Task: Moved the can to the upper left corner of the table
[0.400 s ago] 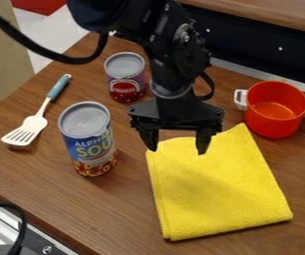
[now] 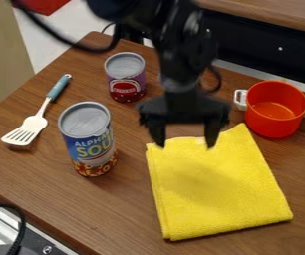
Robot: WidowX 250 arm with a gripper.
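Large can between spatula and yellow cloth; small can nearer table's upper-left corner; jaws wide apart.

- A brown wooden table with visible grain, its far left corner pointing toward the top of the view
- A smooth white surface, perhaps floor, beyond that corner
- A plain beige upright panel along the left edge
- A flat red patch at the top left, too cut off to identify
- A long black panel with small pale dots behind the table, below a lighter brown wooden ledge
- A thin pale grey strip between panel and table
- Soft light with blurred, faint shadows across the tabletop
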